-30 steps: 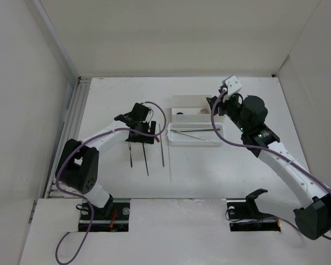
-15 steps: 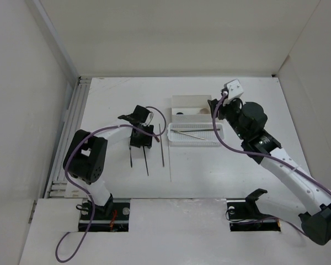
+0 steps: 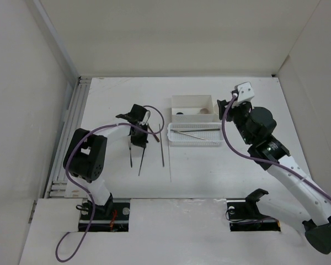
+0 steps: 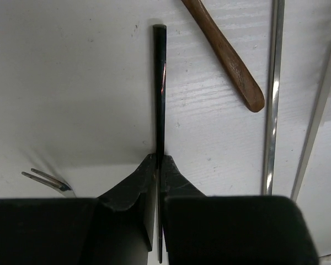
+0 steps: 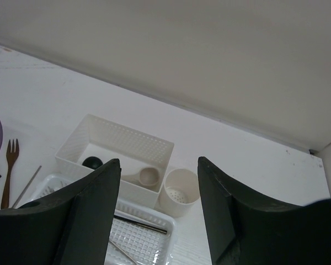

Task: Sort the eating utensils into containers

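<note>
My left gripper is shut on a thin dark chopstick that lies on the table and sticks out ahead of the jaws. Beside it lie a brown wooden handle, two silvery chopsticks and the tines of a fork. My right gripper hangs open and empty over the containers. These are a white box holding a cream spoon, a round cup, and a perforated basket with chopsticks in it.
More chopsticks lie on the table between my left gripper and the basket. A brown fork lies left of the box. A dark round object sits in the box. White walls enclose the table on three sides.
My left gripper has closed on the dark chopstick, which now lies slightly tilted. My right arm has drawn back to the right, away from the box.
</note>
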### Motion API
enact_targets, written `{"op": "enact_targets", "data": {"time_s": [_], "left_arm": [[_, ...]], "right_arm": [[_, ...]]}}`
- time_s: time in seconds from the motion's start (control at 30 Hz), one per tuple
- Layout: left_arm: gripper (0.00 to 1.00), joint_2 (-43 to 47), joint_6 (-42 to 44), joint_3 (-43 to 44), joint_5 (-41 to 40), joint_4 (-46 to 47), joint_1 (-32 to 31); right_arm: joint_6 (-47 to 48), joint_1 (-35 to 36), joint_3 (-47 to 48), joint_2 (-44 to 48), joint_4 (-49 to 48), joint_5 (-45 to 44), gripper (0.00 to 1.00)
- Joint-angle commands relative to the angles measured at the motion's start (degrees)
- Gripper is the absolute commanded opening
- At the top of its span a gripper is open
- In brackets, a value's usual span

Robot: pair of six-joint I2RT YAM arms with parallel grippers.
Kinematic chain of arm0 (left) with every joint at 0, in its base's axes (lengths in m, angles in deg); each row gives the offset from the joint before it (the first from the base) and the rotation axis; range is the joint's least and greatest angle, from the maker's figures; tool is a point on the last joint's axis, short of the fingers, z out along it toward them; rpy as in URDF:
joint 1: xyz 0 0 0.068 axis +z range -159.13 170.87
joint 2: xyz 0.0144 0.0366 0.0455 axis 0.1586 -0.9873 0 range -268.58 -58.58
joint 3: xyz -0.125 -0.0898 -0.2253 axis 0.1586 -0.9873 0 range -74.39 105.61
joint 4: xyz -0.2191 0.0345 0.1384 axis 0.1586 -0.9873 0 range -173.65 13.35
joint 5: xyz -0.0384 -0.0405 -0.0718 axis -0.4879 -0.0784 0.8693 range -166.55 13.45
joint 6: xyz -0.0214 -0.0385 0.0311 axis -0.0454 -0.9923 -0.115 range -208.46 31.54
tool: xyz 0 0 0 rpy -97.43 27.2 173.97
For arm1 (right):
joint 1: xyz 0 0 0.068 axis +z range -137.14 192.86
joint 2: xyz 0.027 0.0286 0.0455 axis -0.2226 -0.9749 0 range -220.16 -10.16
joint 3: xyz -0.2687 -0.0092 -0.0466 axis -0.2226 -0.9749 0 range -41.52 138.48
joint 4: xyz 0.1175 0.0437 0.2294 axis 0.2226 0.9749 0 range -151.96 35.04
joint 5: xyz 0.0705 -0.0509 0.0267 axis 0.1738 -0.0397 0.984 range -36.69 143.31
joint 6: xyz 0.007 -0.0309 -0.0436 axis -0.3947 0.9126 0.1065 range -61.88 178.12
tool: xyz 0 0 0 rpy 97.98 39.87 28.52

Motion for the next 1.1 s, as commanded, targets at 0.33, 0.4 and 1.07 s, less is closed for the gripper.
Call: {"op": "enact_targets", "data": {"time_s": [0.33, 0.4, 1.07], "left_arm": [[0.00, 8.7, -0.9, 9.7, -5.5, -13.1, 1.9], [0.00, 10.0, 1.7, 11.4, -1.3, -12.8, 1.9], [0.00, -17.1, 63.6, 50.9, 7.1, -11.8, -25.2]], "right_arm": [[1.2, 0.4, 2.5, 1.3, -0.4, 0.8, 0.63], [1.2, 0.4, 3.0, 0.3, -0.4, 1.9, 0.63], [-5.7, -17.7, 9.4, -7.8, -11.1, 18.5, 0.63]]}}
